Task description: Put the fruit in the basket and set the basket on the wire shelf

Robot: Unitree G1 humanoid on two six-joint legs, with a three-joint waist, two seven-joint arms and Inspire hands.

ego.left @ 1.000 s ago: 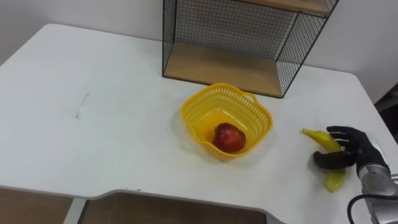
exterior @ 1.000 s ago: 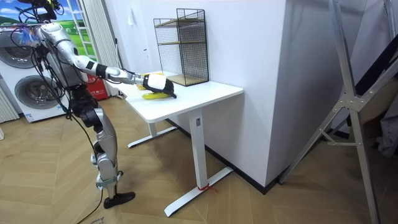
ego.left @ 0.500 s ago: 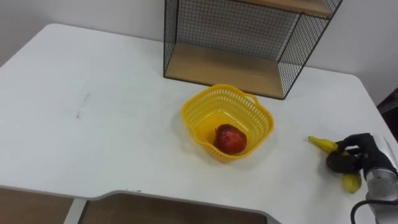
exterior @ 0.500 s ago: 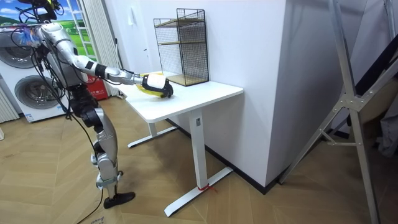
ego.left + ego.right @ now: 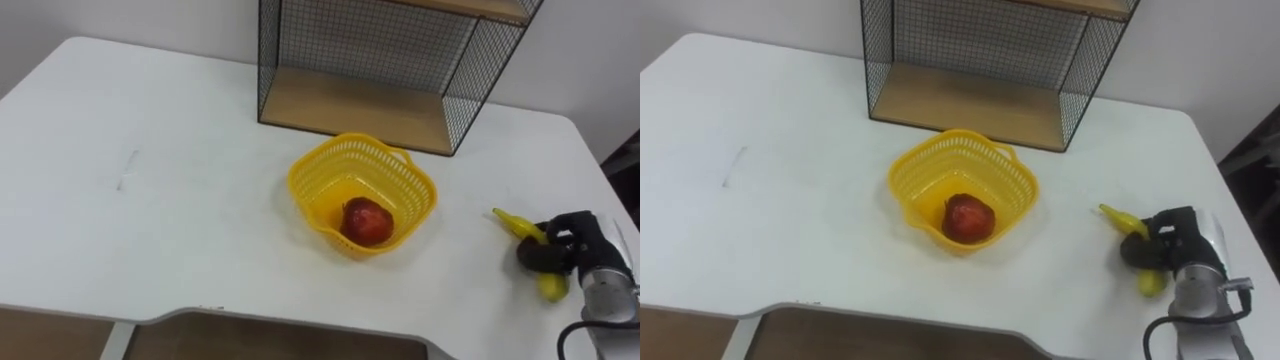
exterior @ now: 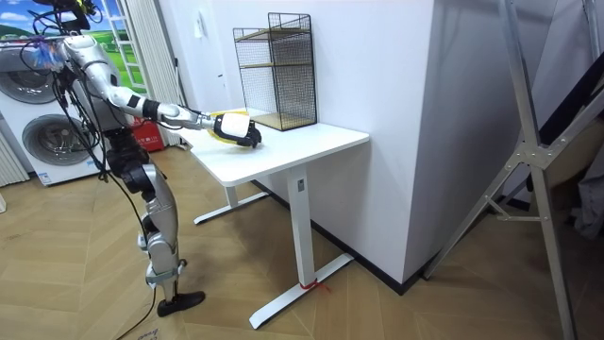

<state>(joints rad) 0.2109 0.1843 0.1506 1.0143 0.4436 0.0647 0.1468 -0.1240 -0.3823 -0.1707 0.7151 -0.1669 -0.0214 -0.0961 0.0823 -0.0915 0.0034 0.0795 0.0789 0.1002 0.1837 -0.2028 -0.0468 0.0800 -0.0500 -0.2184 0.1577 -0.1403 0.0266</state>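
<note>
Right robot hand (image 5: 562, 250) grips half-hidden banana (image 5: 511, 221).

The right hand (image 5: 568, 243), open a second ago, has curled its fingers (image 5: 537, 258) round the banana (image 5: 514, 223).

Right robot hand (image 6: 242, 131) clutches banana (image 6: 217, 135) at table (image 6: 311, 142), nr wire shelf (image 6: 279, 68).

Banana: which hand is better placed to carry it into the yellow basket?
Right. The right hand is curled round the banana, which lies to the right of the yellow basket.
</note>
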